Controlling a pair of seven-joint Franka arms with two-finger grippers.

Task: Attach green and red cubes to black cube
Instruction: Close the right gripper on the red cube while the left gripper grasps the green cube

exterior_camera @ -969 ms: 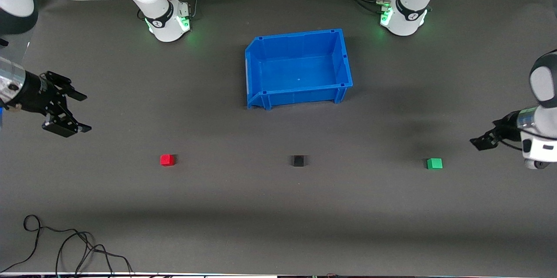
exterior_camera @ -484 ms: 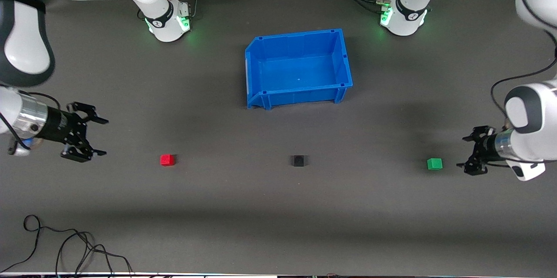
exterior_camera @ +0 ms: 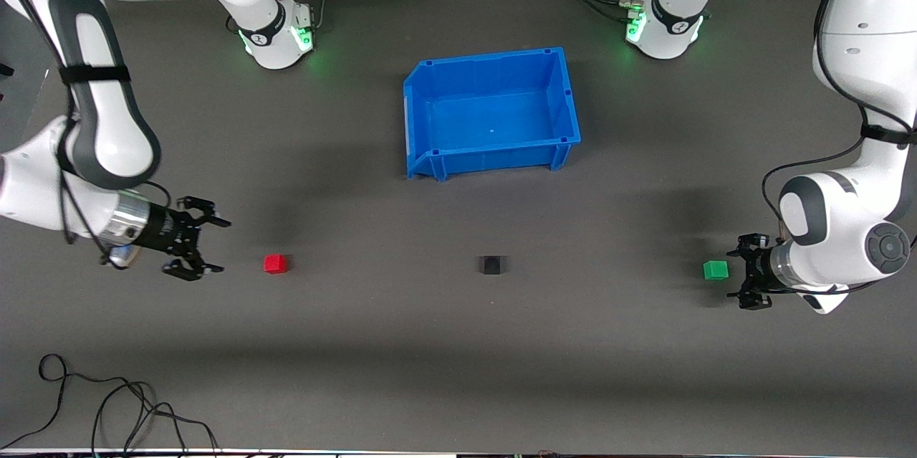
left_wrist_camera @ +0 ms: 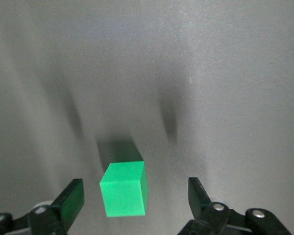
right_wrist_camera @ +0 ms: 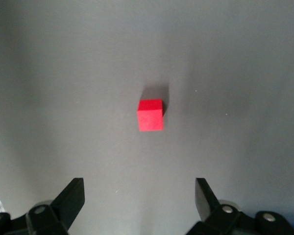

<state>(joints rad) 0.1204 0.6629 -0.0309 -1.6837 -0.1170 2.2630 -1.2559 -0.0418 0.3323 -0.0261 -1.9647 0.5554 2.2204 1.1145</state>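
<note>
The black cube (exterior_camera: pixel 491 265) sits on the dark mat, between the red cube (exterior_camera: pixel 274 264) and the green cube (exterior_camera: pixel 715 270), all in one row. My left gripper (exterior_camera: pixel 739 274) is open, low over the mat beside the green cube (left_wrist_camera: pixel 123 188) at the left arm's end; the cube lies just ahead of the open fingers (left_wrist_camera: pixel 71 198). My right gripper (exterior_camera: pixel 215 246) is open beside the red cube (right_wrist_camera: pixel 151 115) at the right arm's end, a short gap from it. In the right wrist view the cube lies well ahead of the fingers (right_wrist_camera: pixel 73 194).
A blue bin (exterior_camera: pixel 566 125) stands farther from the front camera than the cubes, between the two arm bases. Loose black cables (exterior_camera: pixel 107 408) lie near the table's front edge at the right arm's end.
Both arms have come down and inward. The left gripper has closed in on the green cube, the right gripper on the red cube. The cubes have not moved.
</note>
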